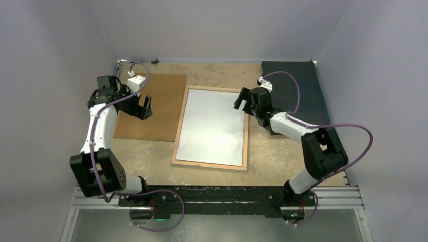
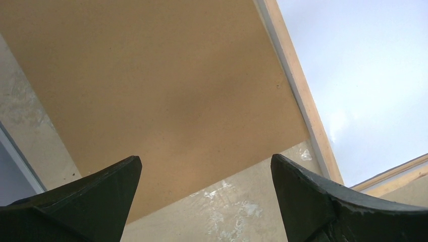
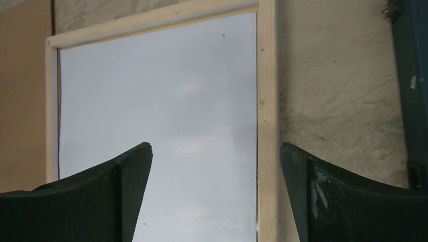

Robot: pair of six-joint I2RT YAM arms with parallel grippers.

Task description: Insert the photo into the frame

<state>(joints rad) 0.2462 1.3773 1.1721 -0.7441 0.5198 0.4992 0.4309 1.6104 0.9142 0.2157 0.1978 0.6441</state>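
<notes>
The frame (image 1: pixel 210 165) lies flat mid-table with its light wood side up. A pale grey-white surface (image 1: pixel 212 126) fills it; I cannot tell whether this is the pane or the back of the photo. No dark picture shows in any view. My left gripper (image 1: pixel 143 107) is open and empty above the near right part of the brown backing board (image 1: pixel 151 108), just left of the frame. My right gripper (image 1: pixel 241 102) is open and empty above the frame's right rail (image 3: pixel 266 101), one finger on each side of it.
The black mat (image 1: pixel 295 85) lies at the far right, under the right arm, and shows at the right edge of the right wrist view (image 3: pixel 411 75). The backing board (image 2: pixel 151 75) lies close against the frame's left rail (image 2: pixel 298 85). Grey walls close in three sides.
</notes>
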